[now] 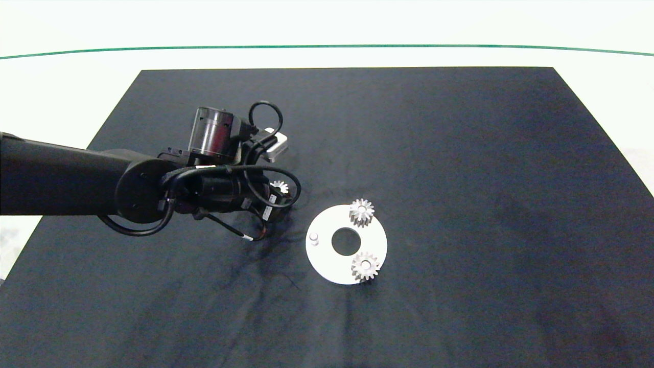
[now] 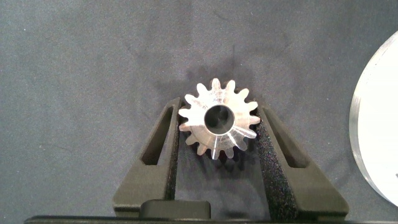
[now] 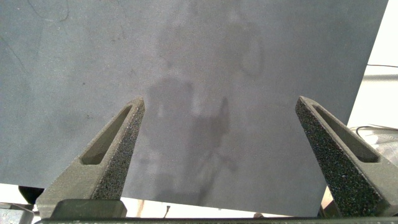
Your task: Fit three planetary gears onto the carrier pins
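Leftmost in the head view, the dark left arm reaches in from the left edge toward the middle of the black mat (image 1: pixel 460 153) that covers the pale surface (image 1: pixel 66 87). Its left end effector (image 2: pixel 217 134) is closed on a small silvery metal spur gear with pointed teeth and a round centre bore (image 2: pixel 217 120); the wrist view shows the two grey fingers (image 2: pixel 163 146) pressing the gear's teeth from either side, with the bore facing the camera. From above, that gear (image 1: pixel 279 187) peeks out just beyond the arm's cabling, a little left of centre and apart from the disc.

Further right, just below the frame's centre, lies the flat white disc with a large round central hole (image 1: pixel 329 258). A short pale grey cylindrical peg (image 1: pixel 313 237) stands bare near the disc's left rim. A second silvery spur gear (image 1: pixel 361 211) sits at the disc's upper edge, and a third (image 1: pixel 365 266) sits at its lower right edge, each overhanging the rim slightly. The disc's curved edge (image 2: pixel 376 124) also shows at the side of the left wrist view.

The right end effector (image 3: pixel 217 149) does not appear in the head view; its wrist view shows the fingers (image 3: pixel 112 152) spread wide with nothing between them, above the mat near its edge.
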Robot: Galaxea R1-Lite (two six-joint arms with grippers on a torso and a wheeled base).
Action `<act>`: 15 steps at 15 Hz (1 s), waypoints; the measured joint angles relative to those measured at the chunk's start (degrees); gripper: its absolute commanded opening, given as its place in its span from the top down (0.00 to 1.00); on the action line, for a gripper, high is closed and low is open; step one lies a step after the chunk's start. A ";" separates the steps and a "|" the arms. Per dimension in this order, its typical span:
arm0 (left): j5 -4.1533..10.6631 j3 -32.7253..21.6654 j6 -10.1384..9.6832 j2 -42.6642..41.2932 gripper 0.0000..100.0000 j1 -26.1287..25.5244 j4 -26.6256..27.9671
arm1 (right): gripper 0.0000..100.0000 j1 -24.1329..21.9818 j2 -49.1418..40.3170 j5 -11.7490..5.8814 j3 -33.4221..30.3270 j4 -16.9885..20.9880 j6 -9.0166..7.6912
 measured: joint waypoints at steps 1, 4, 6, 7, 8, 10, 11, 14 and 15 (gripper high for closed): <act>0.00 0.06 0.09 0.00 0.78 0.00 -0.02 | 0.00 0.00 0.00 0.00 0.07 0.00 0.02; -0.13 0.27 0.26 -0.04 0.84 0.20 0.04 | 0.00 0.00 -0.02 -0.01 0.27 -0.24 0.02; -0.17 0.37 0.33 -0.26 0.89 0.24 0.30 | 0.00 0.00 -0.02 -0.04 0.33 -0.48 0.00; -0.20 0.48 0.55 -0.61 0.90 0.26 0.94 | 0.00 0.00 -0.02 -0.04 0.39 -0.52 0.00; -0.20 0.55 0.61 -1.13 0.92 0.26 2.36 | 0.00 0.00 -0.06 -0.04 0.39 -0.55 0.02; -0.17 0.74 0.66 -2.55 0.96 0.30 4.90 | 0.00 0.00 -0.44 -0.04 0.44 -0.55 0.02; -0.16 0.83 0.67 -3.36 0.96 0.30 5.23 | 0.00 0.02 -0.61 -0.06 0.44 -0.55 0.02; -0.16 2.18 0.83 -6.62 0.96 0.33 5.56 | 0.00 0.38 -1.18 -0.06 0.66 -0.52 -0.02; -0.13 2.89 0.85 -7.86 0.96 0.33 5.51 | 0.00 0.82 -1.44 -0.04 0.79 -0.55 -0.07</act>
